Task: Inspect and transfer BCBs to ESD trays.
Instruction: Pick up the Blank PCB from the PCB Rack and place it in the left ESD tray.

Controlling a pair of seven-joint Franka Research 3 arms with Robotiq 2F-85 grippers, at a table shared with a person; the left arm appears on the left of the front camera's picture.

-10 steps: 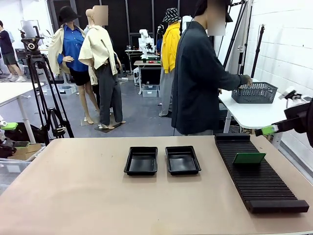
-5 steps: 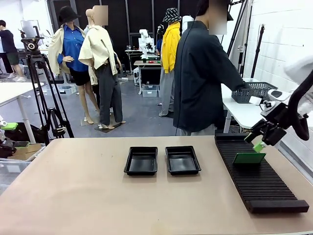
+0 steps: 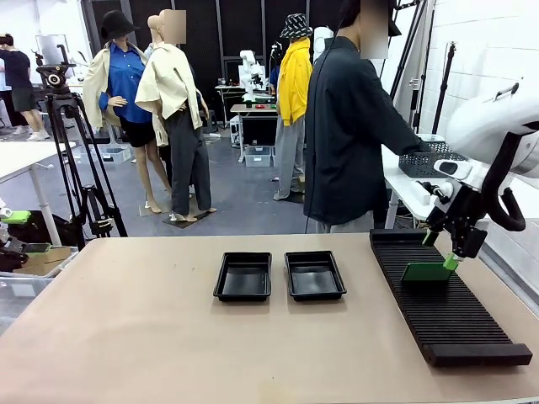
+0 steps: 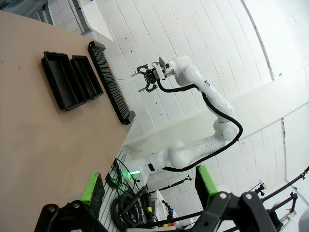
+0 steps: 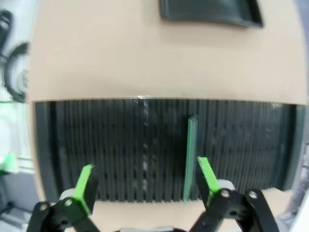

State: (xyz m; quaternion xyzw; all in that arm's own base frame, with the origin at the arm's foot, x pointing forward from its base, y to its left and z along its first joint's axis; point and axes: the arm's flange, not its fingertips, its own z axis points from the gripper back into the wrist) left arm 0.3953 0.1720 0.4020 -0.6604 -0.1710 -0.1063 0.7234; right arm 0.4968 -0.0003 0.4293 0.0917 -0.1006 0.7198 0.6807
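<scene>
Jaws wide, the right gripper hangs just above 1 green BCB, which stands on edge in the slotted rack at right. The left gripper gapes wide too. 2 ESD trays sit side by side mid-table.

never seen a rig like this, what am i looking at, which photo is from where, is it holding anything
These are two white robot arms at a tan table, each ending in a two-finger gripper with green pads. The front view looks across the table from between the arms; a person stands at the far side. The other two pictures come from a camera on each wrist, looking along that gripper's fingers. On the table lie two black trays side by side and a long ribbed rack with one green circuit board standing in a slot. The right gripper hangs open just above that board, not gripping it. The left gripper is open too, holding nothing.
</scene>
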